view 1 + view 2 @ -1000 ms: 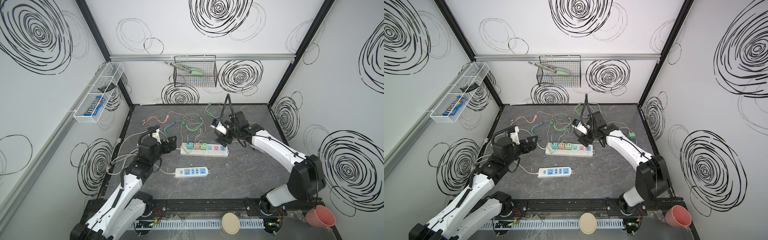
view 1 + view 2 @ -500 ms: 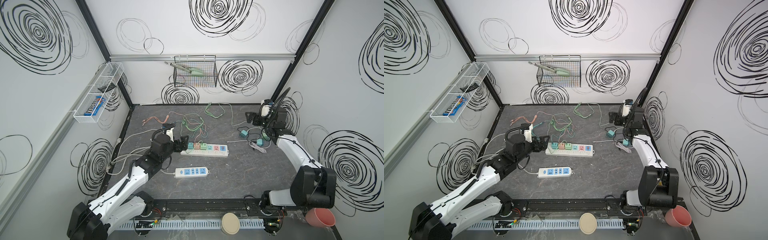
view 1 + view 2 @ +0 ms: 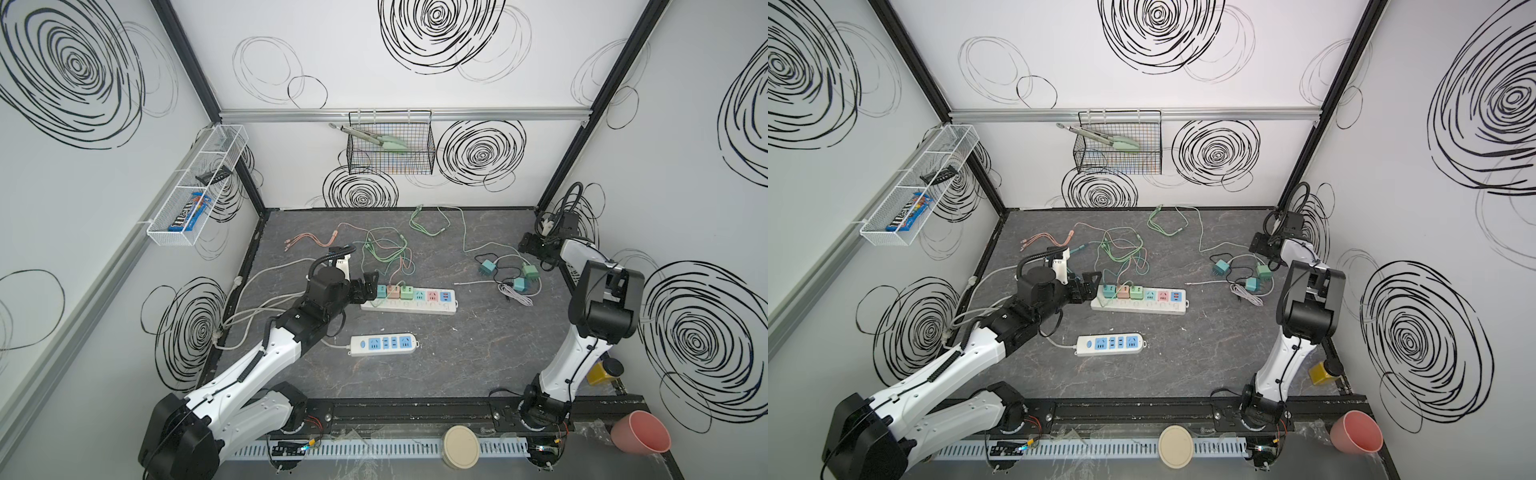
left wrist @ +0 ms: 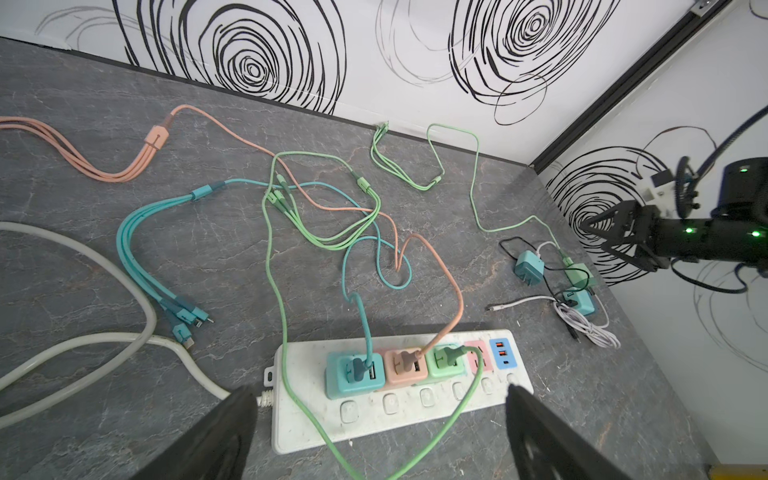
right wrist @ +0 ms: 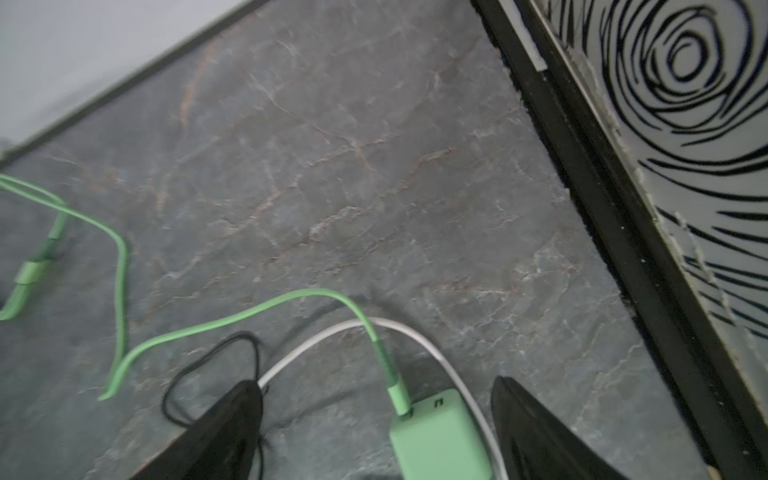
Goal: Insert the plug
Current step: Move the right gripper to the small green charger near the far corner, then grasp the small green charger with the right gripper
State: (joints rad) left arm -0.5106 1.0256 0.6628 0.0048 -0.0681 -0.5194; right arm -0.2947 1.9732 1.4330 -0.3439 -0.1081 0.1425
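Note:
A long white power strip (image 3: 409,306) (image 3: 1142,307) (image 4: 316,419) lies mid-table with teal, pink and green plugs in its left sockets. My left gripper (image 3: 370,284) (image 3: 1091,284) (image 4: 378,392) stands open at the strip's left end, holding nothing. Three loose plugs lie at the right: a teal plug (image 3: 487,267) (image 3: 1221,266), a green plug (image 3: 530,271) (image 3: 1263,271) (image 5: 440,436) and another teal one (image 3: 519,284). My right gripper (image 3: 530,248) (image 3: 1260,245) (image 5: 374,384) hovers open over the green plug, which shows between its fingers in the right wrist view, untouched.
A smaller white strip (image 3: 382,344) (image 3: 1111,344) lies nearer the front. Tangled pink, green and teal cables (image 3: 386,253) spread behind the long strip. White and black cords (image 3: 515,295) lie among the loose plugs. The right wall's black frame (image 5: 602,208) runs close by my right gripper.
My right arm has swung from the long strip's right end to the far right corner, over the loose plugs. My left gripper has moved right, up to the strip's left end.

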